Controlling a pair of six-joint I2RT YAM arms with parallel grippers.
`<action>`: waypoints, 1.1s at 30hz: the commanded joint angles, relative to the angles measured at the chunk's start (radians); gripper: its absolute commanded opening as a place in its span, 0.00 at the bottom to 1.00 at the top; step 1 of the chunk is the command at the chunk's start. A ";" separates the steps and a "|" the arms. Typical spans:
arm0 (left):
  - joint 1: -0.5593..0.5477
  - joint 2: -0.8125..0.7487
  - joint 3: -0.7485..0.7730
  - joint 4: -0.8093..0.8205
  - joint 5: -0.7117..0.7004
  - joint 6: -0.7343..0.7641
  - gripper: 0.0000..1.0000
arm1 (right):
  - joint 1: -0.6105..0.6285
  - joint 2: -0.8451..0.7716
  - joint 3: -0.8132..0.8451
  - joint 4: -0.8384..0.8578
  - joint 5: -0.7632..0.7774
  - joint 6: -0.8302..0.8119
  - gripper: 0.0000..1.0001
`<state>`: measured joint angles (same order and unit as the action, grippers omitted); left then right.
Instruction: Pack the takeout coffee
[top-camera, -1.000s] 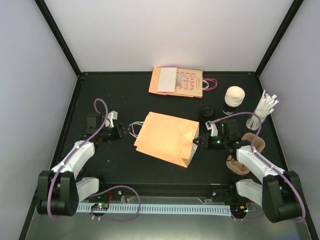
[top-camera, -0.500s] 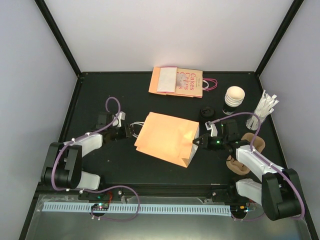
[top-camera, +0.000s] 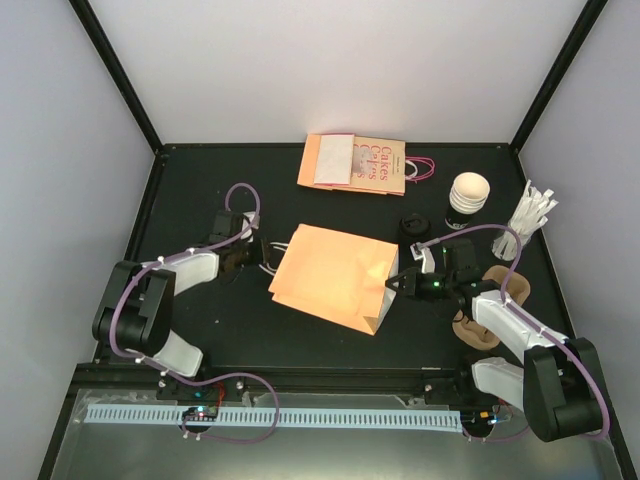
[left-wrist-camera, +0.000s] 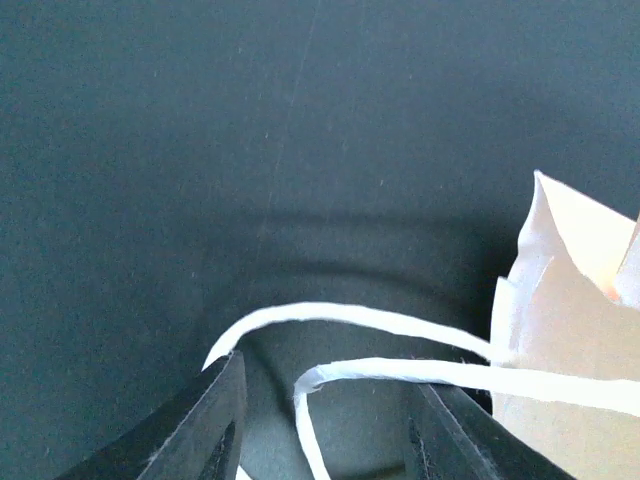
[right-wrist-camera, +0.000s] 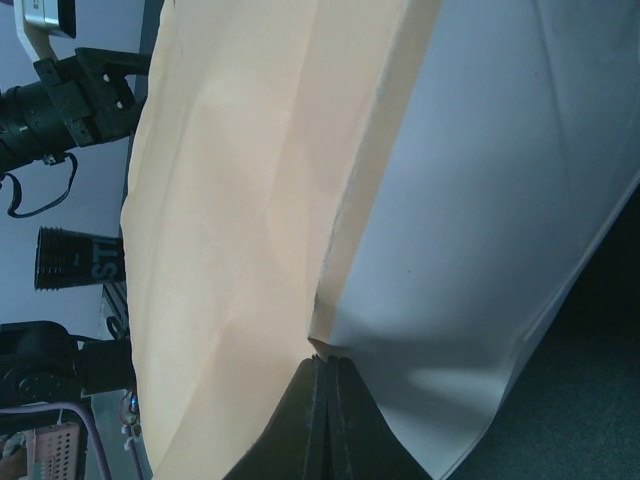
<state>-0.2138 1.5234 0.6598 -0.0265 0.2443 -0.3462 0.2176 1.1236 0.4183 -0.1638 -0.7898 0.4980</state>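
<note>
The left pincer (left-wrist-camera: 330, 400) stands part open and grips nothing. The two white handles (left-wrist-camera: 400, 372) of the plain paper bag (top-camera: 335, 272) run between its fingers. The right pincer (right-wrist-camera: 322, 360) is closed tight on the opposite edge of that bag, which lies flat in the middle of the bench (top-camera: 230, 190).

A second ago the left pincer sat just short of the handles, with its arm reaching up from the near edge. Now the arm's elbow has moved toward the back and the pincer has closed in around the loops. The right arm and the bag have not shifted.

Counted: two bags, the plain one and a printed bag (top-camera: 360, 163) lying flat at the back. One stack of black cups (top-camera: 467, 196) stands upright and uncovered at the right rear. A single lid (top-camera: 412, 224) lies on the bench between cups and plain bag. One bundle of straws (top-camera: 528, 213) stands right of the cups, and one brown carrier (top-camera: 497, 277) sits beside the right arm.
</note>
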 joint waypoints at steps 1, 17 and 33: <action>-0.027 0.028 0.065 -0.006 -0.095 0.018 0.45 | -0.006 -0.001 -0.013 -0.049 0.031 -0.005 0.01; -0.027 0.047 0.126 0.009 -0.265 -0.056 0.46 | -0.006 -0.018 -0.010 -0.063 0.036 -0.006 0.01; -0.004 -0.167 0.120 -0.103 -0.218 -0.050 0.02 | -0.007 -0.022 -0.016 -0.065 0.058 -0.006 0.01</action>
<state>-0.2310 1.4639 0.7521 -0.0856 0.0448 -0.3992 0.2180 1.1030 0.4187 -0.1680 -0.7876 0.4988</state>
